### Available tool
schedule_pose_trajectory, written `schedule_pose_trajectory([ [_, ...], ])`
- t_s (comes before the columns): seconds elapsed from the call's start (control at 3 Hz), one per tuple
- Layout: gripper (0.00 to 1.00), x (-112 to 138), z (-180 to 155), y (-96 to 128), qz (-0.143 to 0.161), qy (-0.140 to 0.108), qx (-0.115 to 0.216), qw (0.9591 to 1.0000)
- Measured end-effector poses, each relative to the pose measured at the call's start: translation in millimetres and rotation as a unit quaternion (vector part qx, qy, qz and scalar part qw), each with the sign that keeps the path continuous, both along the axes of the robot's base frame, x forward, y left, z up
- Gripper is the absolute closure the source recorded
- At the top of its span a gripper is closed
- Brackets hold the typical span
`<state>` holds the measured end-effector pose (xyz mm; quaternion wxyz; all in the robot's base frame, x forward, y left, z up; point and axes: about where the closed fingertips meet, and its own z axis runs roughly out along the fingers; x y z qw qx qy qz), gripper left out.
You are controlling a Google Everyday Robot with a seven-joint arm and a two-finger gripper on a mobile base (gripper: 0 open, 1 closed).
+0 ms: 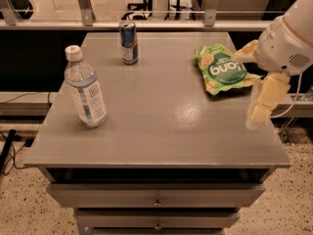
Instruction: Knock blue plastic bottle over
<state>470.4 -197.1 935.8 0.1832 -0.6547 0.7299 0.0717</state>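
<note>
- Grey worktop (161, 126) seen from above and in front, with drawers (156, 196) below its front edge.
- Blue plastic bottle (87, 94) standing upright on its base in the left front part of the worktop, close to the left edge.
- Long axis of the bottle vertical, with the white screw cap (73, 53) pointing up and the base flat on the surface. Looks to lean a touch toward the upper left from this camera angle.
- Clear bluish body with a white-and-blue label (91, 99) wrapped round the lower half and turned toward the front right.
- Blue-and-silver drink can (129, 43) upright toward the back of the worktop, behind and to the right of the bottle and well apart from it. Shorter than the bottle.
- Green snack bag (222, 70) lying flat in the right back part, far from the bottle.
- Claw (261, 102) on the white robot arm (288, 38) at the far right of the view, hanging over the right edge of the worktop, just beside the snack bag.
- Cream-coloured claw part angled downward and to the left, toward the worktop's right edge.
- How far open the claw is: fully open. Not touching the bottle or the can.
- Bottle and claw on opposite sides of the worktop, with most of its width between them.
- Dark cables (9, 148) on the speckled floor to the left of the worktop.
</note>
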Motion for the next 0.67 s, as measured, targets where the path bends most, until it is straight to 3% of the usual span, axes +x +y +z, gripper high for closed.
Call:
schedule_pose_trajectory([
  [0.33, 0.0, 8.5, -24.9, 34.8, 0.054, 0.028, 0.085, 0.9946],
  [0.67, 0.0, 14.5, -41.9, 70.7, 0.075, 0.043, 0.155, 0.9841],
])
